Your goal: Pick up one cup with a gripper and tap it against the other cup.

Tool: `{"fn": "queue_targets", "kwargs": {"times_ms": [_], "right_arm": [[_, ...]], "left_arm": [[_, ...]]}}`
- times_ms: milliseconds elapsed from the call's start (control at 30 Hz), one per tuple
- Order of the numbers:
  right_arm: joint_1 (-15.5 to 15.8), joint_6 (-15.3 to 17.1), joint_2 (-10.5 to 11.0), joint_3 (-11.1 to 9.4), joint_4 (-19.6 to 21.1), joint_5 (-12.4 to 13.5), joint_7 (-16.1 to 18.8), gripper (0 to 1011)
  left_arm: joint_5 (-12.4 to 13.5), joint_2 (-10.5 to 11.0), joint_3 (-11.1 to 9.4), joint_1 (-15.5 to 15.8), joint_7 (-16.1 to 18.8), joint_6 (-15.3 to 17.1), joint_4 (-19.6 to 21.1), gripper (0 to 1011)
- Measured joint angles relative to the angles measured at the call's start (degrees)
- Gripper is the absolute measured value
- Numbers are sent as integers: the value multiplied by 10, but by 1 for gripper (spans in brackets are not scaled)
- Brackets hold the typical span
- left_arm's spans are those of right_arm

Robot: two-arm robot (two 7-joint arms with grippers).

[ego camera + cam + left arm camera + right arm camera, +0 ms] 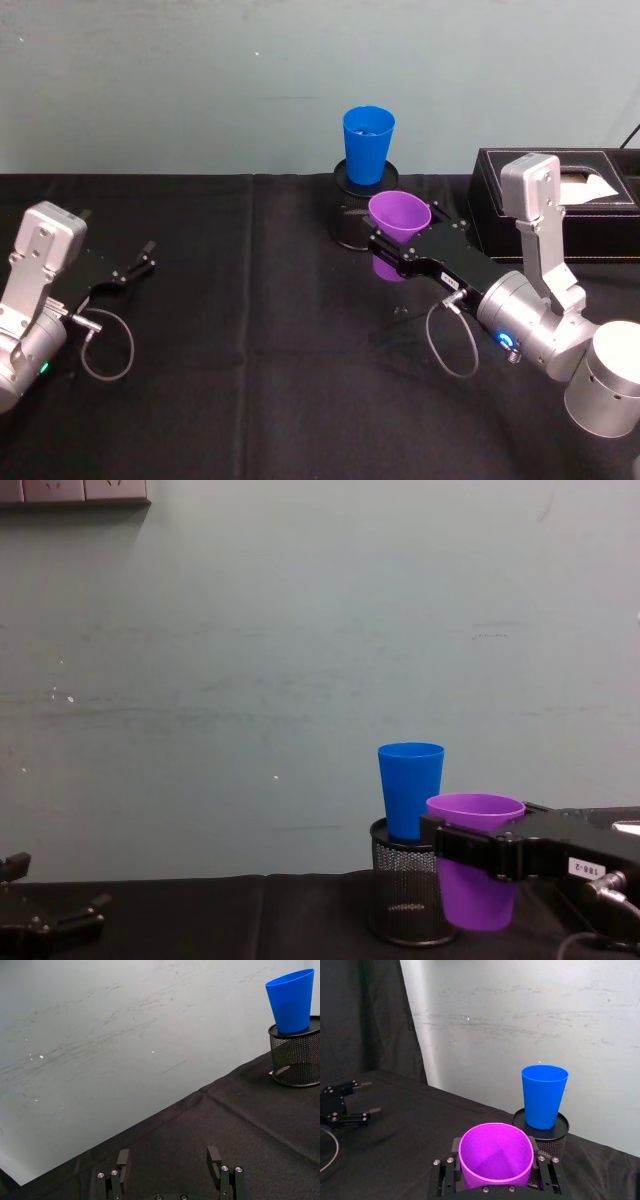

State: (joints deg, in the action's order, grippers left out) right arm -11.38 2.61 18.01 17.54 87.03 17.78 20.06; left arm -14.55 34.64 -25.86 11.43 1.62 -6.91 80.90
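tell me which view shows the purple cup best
Right wrist view: it looks into the purple cup, with the right gripper shut on its sides. The head view shows its rim from above; the chest view shows it side-on, crossed by the gripper.

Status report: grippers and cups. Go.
Right gripper shut on purple cup, upright, just short of blue cup. Blue cup stands on mesh holder. Left gripper open, idle, far left. Nothing between the cups.
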Motion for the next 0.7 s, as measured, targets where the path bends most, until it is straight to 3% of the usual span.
{"fn": "queue_targets", "kwargs": {"times_ms": [700], "right_arm": [[-2, 0, -1, 0, -1, 0, -1, 746]], "left_arm": [[0, 0, 0, 0, 0, 0, 0, 1000]]}}
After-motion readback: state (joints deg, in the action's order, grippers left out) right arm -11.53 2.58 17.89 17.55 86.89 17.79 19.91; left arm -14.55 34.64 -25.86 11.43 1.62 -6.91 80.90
